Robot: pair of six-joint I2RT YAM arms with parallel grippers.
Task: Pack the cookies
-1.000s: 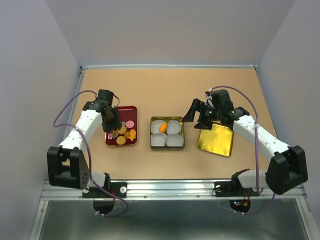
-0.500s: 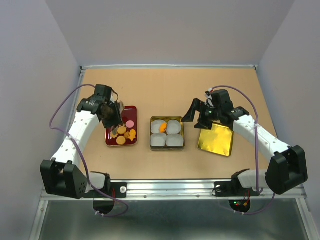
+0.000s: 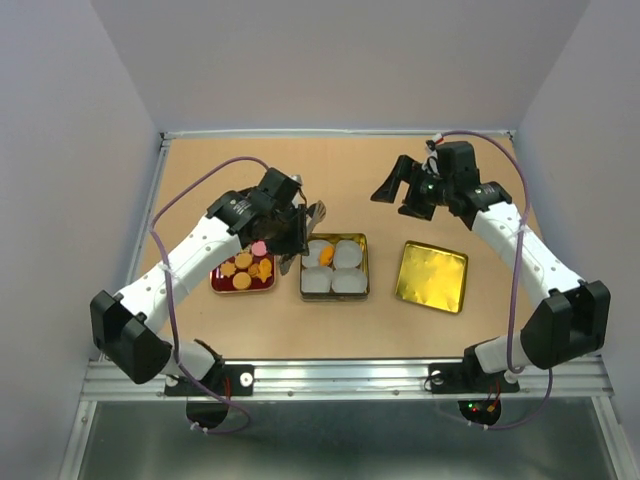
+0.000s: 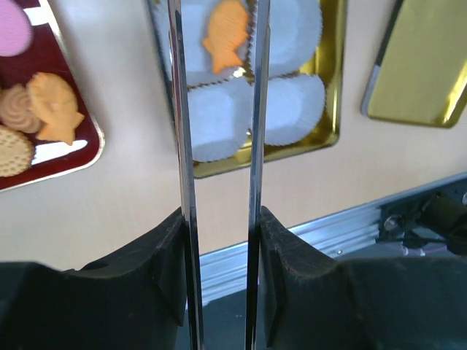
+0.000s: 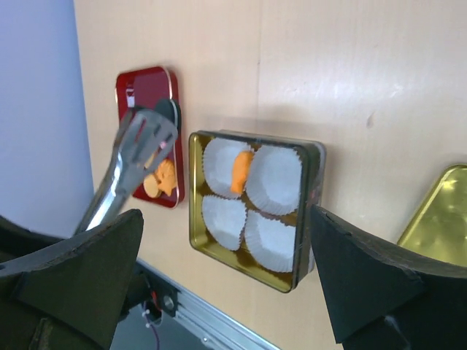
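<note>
A tan wooden table (image 3: pixel 350 175) carries everything. The white-and-black left arm (image 3: pixel 200 250) reaches across from its base towards the middle. The white-and-black right arm (image 3: pixel 515 240) stretches over the far right part of the table.

A square gold metal lid (image 3: pixel 433 277) lies flat on the right, well apart from the other things. A square gold metal tin (image 3: pixel 334 296) sits open in the middle. It holds four white fluted paper cups (image 3: pixel 348 281), two by two. A rectangular dark red tray (image 5: pixel 142 86) lies just left of the tin, apart from it.

The right gripper (image 3: pixel 397 196) hangs above the table beyond the tin and lid. Its black fingers are spread wide with nothing between them.

The left gripper (image 4: pixel 220 233) is clamped on a pair of long silver metal tongs (image 5: pixel 146 138), whose two blades run straight out between its fingers. The slotted tips are raised over the far left corner of the tin. Whether they pinch anything cannot be told.

Most of the cookies (image 3: pixel 243 280) lie on the red tray, small orange biscuits with one pink round one. One orange fish-shaped cookie (image 4: pixel 225 42) lies in the tin's far left paper cup.
</note>
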